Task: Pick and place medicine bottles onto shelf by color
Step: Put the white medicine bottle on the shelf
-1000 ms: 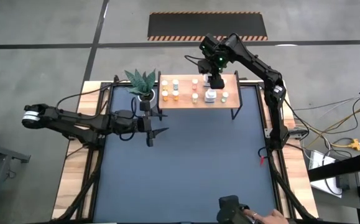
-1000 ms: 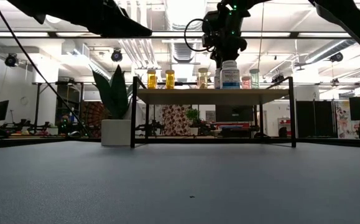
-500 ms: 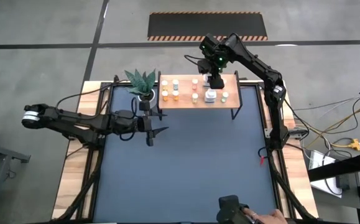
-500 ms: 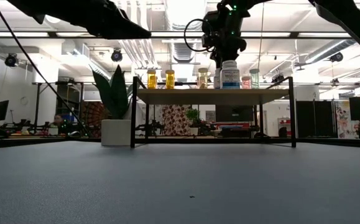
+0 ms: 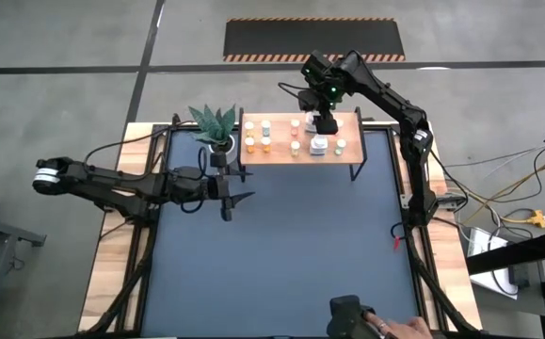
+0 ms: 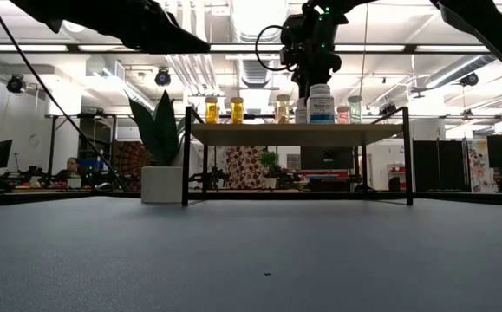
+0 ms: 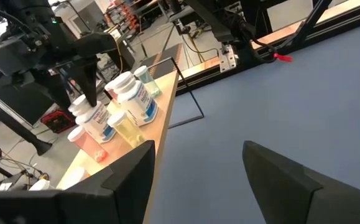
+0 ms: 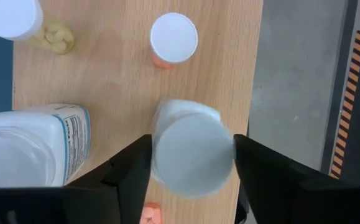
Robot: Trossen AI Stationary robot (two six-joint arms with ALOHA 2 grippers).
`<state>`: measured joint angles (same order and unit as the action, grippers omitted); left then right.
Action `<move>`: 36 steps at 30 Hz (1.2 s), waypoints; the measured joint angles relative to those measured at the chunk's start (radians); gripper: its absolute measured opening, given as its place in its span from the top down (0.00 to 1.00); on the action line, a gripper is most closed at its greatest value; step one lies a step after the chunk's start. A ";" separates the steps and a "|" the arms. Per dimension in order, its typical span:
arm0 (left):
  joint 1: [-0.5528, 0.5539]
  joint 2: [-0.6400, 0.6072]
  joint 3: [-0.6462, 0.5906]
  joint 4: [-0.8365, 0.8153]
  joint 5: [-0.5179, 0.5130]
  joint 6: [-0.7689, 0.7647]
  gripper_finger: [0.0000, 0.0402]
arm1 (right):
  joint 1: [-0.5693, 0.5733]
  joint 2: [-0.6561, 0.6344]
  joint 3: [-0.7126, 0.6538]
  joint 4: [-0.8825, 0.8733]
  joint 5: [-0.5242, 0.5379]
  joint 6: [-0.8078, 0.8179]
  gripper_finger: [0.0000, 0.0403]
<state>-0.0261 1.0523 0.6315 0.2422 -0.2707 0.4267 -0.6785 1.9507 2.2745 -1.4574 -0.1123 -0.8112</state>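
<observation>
The light-wood shelf [image 5: 281, 135] stands at the table's far edge on thin black legs and bears several small bottles with white caps: orange ones [image 5: 250, 144] at its left, paler ones in the middle, and a larger white bottle with a blue label [image 8: 36, 146]. My right gripper [image 8: 194, 168] is over the shelf's far right part, pointing down, part open around a white bottle [image 8: 194, 152]. My left gripper [image 5: 237, 185] hangs open and empty over the blue tabletop, near the shelf's left legs. My right gripper has the white bottle between its two fingers [image 8: 133, 171], which come from above and point down. The white cap [image 8: 194, 155] fills the gap from one finger to the other. The bottle stands upright on the shelf board.
A white pot with a green plant [image 5: 217, 135] stands just left of the shelf. An orange bottle [image 8: 173, 40] and the large white bottle stand close around the one between my right fingers. The blue tabletop [image 5: 291, 254] lies in front. A person's hand on a dark device [image 5: 385, 327] shows at the near edge.
</observation>
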 joint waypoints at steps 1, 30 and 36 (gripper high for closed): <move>0.000 0.000 0.000 0.000 0.000 0.000 0.44 | 0.000 0.000 0.000 0.000 0.000 0.000 0.45; 0.000 0.000 0.000 0.001 -0.008 0.000 0.44 | 0.051 -0.085 -0.002 0.008 0.077 0.299 0.84; 0.000 0.000 0.000 0.001 -0.008 0.000 0.44 | 0.050 -0.084 -0.005 0.024 0.080 0.322 0.97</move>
<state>-0.0261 1.0523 0.6315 0.2432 -0.2787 0.4271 -0.6281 1.8664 2.2699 -1.4330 -0.0326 -0.4896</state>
